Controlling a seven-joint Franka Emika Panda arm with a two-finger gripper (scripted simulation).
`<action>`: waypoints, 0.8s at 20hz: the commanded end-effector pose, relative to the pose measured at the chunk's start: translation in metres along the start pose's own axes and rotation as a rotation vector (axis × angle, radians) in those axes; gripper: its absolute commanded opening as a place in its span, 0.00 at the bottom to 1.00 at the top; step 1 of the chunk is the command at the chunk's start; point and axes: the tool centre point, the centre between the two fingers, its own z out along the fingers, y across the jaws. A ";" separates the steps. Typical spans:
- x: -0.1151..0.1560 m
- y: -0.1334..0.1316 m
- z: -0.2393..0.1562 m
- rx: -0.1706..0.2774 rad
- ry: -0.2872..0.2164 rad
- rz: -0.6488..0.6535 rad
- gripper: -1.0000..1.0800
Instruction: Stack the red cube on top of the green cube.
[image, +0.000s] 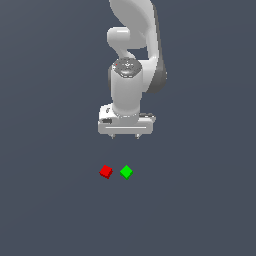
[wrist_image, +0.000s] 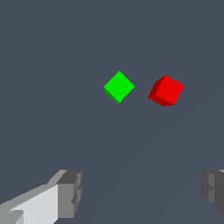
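Note:
The red cube (image: 106, 171) lies on the grey floor, and the green cube (image: 126, 172) lies just to its right in the exterior view, a small gap between them. Both also show in the wrist view, red cube (wrist_image: 166, 91) and green cube (wrist_image: 119, 86). My gripper (image: 125, 136) hangs above the floor, behind the cubes and well clear of them. Its jaws are spread wide and hold nothing. Both fingertips show in the wrist view, far from both cubes.
The white arm (image: 132, 60) rises behind the gripper. The plain grey floor (image: 200, 200) stretches around the cubes.

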 end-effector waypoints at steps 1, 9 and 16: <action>0.000 0.000 0.000 0.000 0.000 0.000 0.96; 0.010 0.006 0.010 0.002 -0.003 0.045 0.96; 0.033 0.023 0.034 0.008 -0.009 0.156 0.96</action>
